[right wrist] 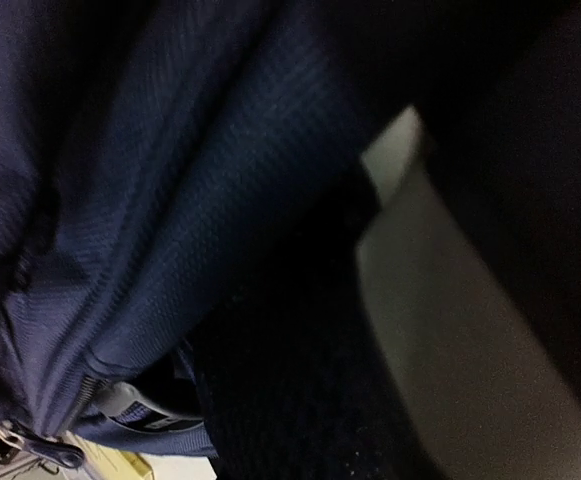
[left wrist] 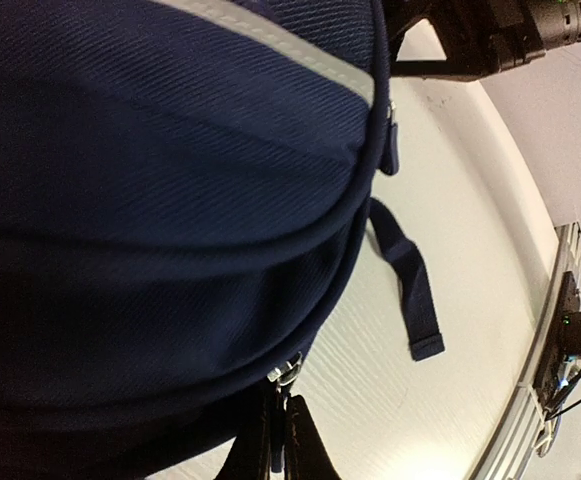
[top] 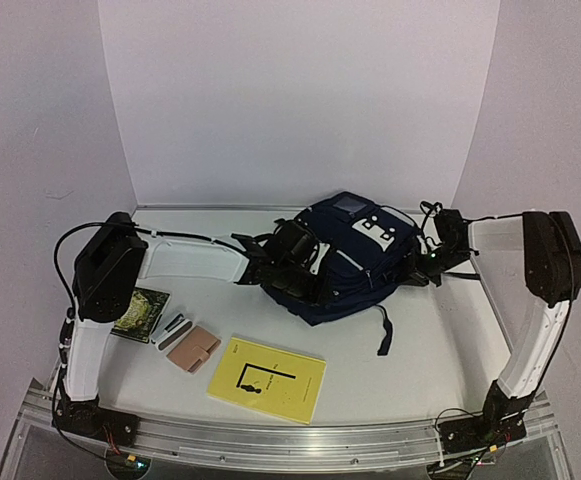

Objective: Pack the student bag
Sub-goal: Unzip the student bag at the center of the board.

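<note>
The student bag (top: pixel 345 265) is a dark navy backpack with a white patch, lying in the middle of the table. My left gripper (top: pixel 303 280) is at its left side. In the left wrist view the left gripper (left wrist: pixel 282 440) is shut on the pull of a metal zipper slider (left wrist: pixel 288 372) at the bag's (left wrist: pixel 170 200) lower seam. My right gripper (top: pixel 420 270) presses against the bag's right side. The right wrist view shows mostly navy fabric (right wrist: pixel 170 200) and dark shadow, and its fingers are hidden. It is shut; whether it pinches fabric does not show.
A yellow book (top: pixel 267 378), a tan wallet (top: pixel 193 349), a grey pen-like item (top: pixel 173 331) and a green patterned booklet (top: pixel 140 312) lie at the front left. A loose navy strap (top: pixel 382 335) trails from the bag toward the front metal rail (top: pixel 290 445).
</note>
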`<state>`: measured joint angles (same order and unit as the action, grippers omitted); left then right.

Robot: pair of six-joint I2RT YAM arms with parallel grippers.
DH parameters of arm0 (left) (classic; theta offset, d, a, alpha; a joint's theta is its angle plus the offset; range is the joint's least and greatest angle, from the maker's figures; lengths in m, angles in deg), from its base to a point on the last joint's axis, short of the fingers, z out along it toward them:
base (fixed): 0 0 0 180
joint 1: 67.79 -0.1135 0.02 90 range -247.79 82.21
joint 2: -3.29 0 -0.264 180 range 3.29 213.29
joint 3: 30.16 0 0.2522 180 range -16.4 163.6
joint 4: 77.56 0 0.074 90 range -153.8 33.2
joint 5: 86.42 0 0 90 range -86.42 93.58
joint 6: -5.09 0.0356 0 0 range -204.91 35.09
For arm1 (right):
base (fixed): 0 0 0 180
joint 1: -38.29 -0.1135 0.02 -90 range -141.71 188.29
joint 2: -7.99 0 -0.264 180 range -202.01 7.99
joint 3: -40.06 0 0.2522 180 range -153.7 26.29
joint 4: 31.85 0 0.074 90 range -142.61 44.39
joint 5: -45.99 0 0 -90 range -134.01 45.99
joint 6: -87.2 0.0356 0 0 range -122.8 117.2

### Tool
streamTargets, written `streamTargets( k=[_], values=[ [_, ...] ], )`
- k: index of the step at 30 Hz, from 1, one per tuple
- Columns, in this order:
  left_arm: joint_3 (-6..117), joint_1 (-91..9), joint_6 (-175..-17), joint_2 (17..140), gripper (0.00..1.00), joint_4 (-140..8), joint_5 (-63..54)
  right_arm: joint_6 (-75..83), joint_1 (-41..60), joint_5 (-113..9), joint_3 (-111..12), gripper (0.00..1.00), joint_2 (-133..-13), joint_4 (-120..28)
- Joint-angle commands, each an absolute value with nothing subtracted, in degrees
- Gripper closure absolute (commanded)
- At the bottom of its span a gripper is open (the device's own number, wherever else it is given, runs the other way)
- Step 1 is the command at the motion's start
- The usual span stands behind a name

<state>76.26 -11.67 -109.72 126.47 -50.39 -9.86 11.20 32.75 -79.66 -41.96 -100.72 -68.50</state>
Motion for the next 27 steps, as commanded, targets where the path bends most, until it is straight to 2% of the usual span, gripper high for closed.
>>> streamTargets(
  k=[1, 9, 10, 11, 12, 14, 16, 17, 19, 21, 27],
  values=[
    [72.7, -11.4, -107.5, 119.9, 1.0, -46.2, -6.0, 7.6, 36.4, -69.4, -49.1, 1.0, -102.6, -65.6],
    [71.5, -11.9, -107.9, 119.6, 1.0, -47.8, -8.0, 3.7, 36.5, -71.2, -61.7, 1.0, -108.1, -66.1],
    [72.6, -11.9, -108.0, 120.3, 1.0, -48.3, -8.9, 4.3, 36.5, -73.6, -62.5, 0.92, -107.7, -66.4],
    [73.7, -11.9, -108.2, 121.0, 1.0, -49.1, -9.7, 5.0, 36.5, -76.0, -62.6, 0.78, -106.4, -66.9],
    [74.6, -11.9, -108.5, 121.6, 1.0, -49.7, -10.4, 5.6, 36.5, -79.2, -62.0, 0.6, -105.2, -67.6],
    [77.4, -11.9, -108.9, 123.3, 1.0, -51.0, -11.4, 5.6, 36.5, -83.4, -58.8, 0.37, -100.9, -69.3],
    [80.6, -11.9, -109.4, 125.2, 1.0, -51.9, -11.9, 4.3, 36.5, -85.7, -54.6, 0.21, -96.3, -71.2],
    [81.9, -11.9, -109.6, 126.1, 1.0, -52.3, -12.2, 3.6, 36.5, -86.8, -52.2, 0.17, -93.9, -72.4],
    [84.5, -11.9, -110.1, 127.9, 1.0, -52.8, -13.2, 2.5, 36.5, -90.6, -46.9, 0.11, -89.3, -73.5],
    [86.3, -11.9, -110.5, 129.4, 1.0, -53.2, -13.8, 2.5, 35.8, -94.4, -41.3, 0.1, -85.7, -73.8],
    [84.7, -11.9, -112.9, 129.6, 1.0, -57.9, -14.6, 2.9, 26.5, -95.8, -33.9, 0.16, -84.6, -72.2]
  ],
)
